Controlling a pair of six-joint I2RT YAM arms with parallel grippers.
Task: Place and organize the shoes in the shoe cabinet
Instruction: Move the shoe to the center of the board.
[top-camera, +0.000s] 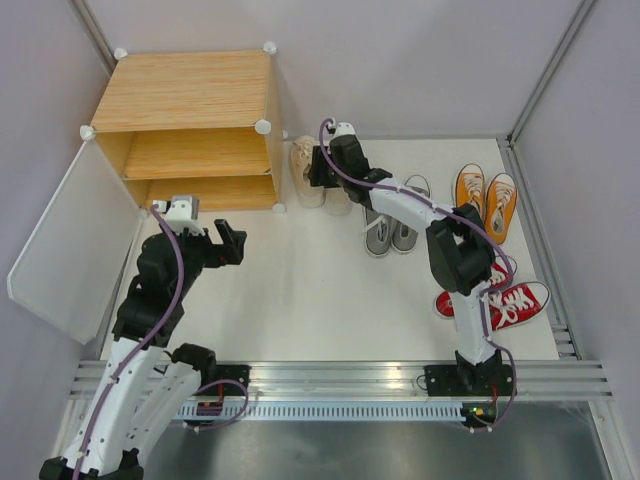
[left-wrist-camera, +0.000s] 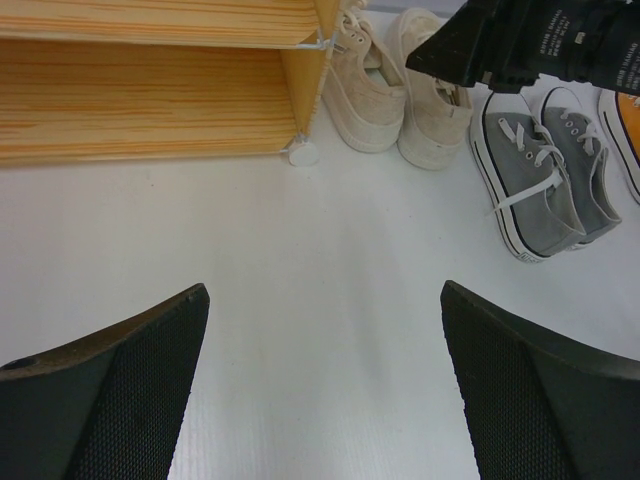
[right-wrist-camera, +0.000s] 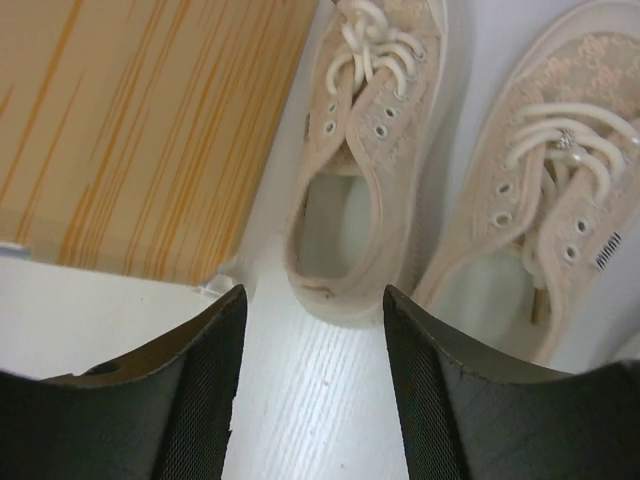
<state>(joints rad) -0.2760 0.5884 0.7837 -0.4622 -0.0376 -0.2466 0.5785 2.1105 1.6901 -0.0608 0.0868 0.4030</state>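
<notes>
The light-wood shoe cabinet (top-camera: 190, 130) stands at the back left with both shelves empty and its white door (top-camera: 70, 240) swung open to the left. The cream shoes (top-camera: 303, 165) stand just right of it. My right gripper (top-camera: 322, 168) hovers over them, open and empty. In the right wrist view its gripper (right-wrist-camera: 312, 330) sits just behind the heel of the left cream shoe (right-wrist-camera: 365, 150), and the other cream shoe (right-wrist-camera: 540, 200) lies to the right. My left gripper (top-camera: 232, 245) is open and empty in front of the cabinet, over bare floor (left-wrist-camera: 323, 300).
Grey shoes (top-camera: 395, 225), orange shoes (top-camera: 485, 200) and red shoes (top-camera: 510, 300) stand on the white floor to the right, the red pair partly behind my right arm. The cabinet's side wall (right-wrist-camera: 140, 120) is close to the cream shoes. Grey walls enclose the area.
</notes>
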